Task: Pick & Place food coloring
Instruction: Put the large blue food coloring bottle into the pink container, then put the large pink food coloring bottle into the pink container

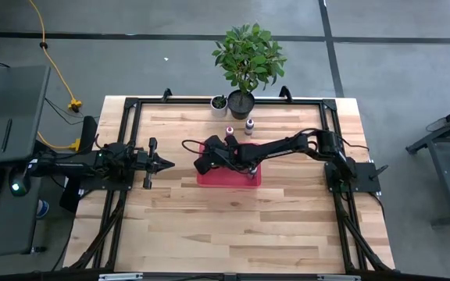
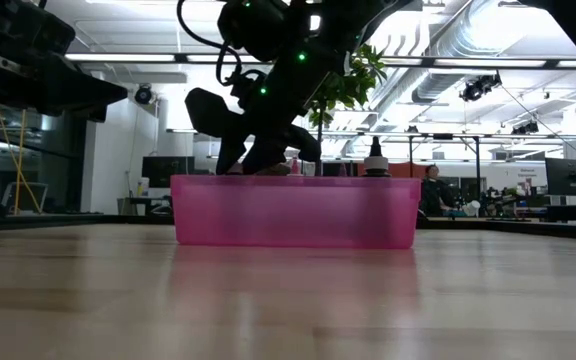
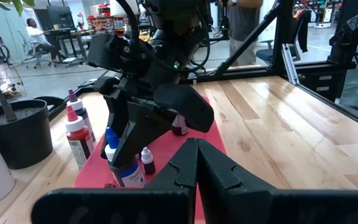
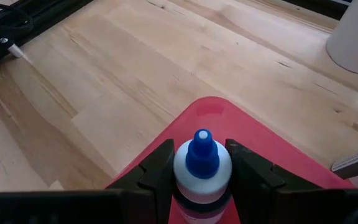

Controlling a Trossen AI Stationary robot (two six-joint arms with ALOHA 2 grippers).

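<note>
Gripping a blue-capped food coloring bottle (image 4: 202, 163) between its two fingers, the right gripper (image 1: 207, 156) sits over the 9 o'clock end of the red tray (image 1: 244, 178), jaws partly closed and pressed against the bottle's white shoulder on both sides. Two more bottles (image 1: 239, 128) stand on the table (image 1: 233, 226) just beyond the tray at 12 o'clock, near the plant pot (image 1: 241, 103), while the left gripper (image 1: 158, 163) waits at 9 o'clock, well apart from the tray, fingers together
</note>
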